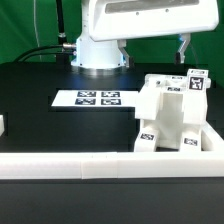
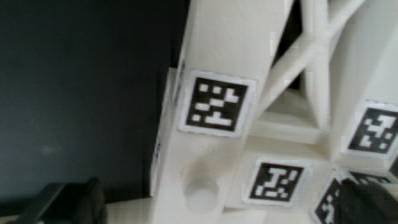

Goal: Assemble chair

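Observation:
The chair [image 1: 170,115] is a white blocky assembly with black-and-white tags, standing at the exterior view's right against the border rail. My gripper [image 1: 184,48] hangs just above its tagged top piece [image 1: 197,82]. In the wrist view the chair's cross-braced side and a tagged post [image 2: 222,105] fill the right part of the frame very close up. One dark finger [image 2: 63,205] shows at each bottom corner of the picture. The gripper [image 2: 217,208] stands wide apart above the chair and holds nothing.
The marker board [image 1: 98,98] lies flat on the black table in front of the robot base [image 1: 98,55]. The long low white border rail [image 1: 90,165] runs along the front. A small white piece [image 1: 2,125] sits at the exterior view's left edge.

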